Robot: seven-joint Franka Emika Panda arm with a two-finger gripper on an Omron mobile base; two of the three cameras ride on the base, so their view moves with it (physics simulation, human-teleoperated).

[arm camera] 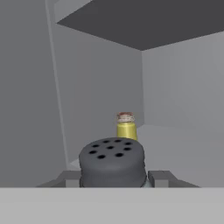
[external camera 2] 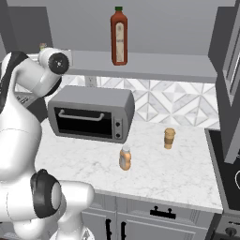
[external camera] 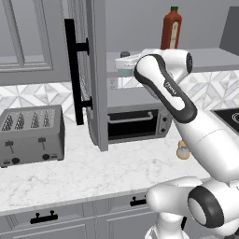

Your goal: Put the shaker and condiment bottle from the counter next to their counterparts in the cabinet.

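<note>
Flat, even rendered light is seen throughout, soft highlights are cast on the arm (external camera: 205,135), and the cabinet (arm camera: 166,83) interior is dimly shaded

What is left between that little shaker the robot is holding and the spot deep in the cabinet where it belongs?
Nothing visible. In the hand view the shaker sits between the jaws, just outside the cabinet. Bare grey shelf runs ahead to a small yellow bottle near the back corner, likely its counterpart.

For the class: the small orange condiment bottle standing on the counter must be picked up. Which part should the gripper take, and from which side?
Probably the condiment bottle is best gripped around its squat body below the white cap, coming from above or the open front side: it stands upright, apart from the toaster oven and the tan cylinder.
</note>
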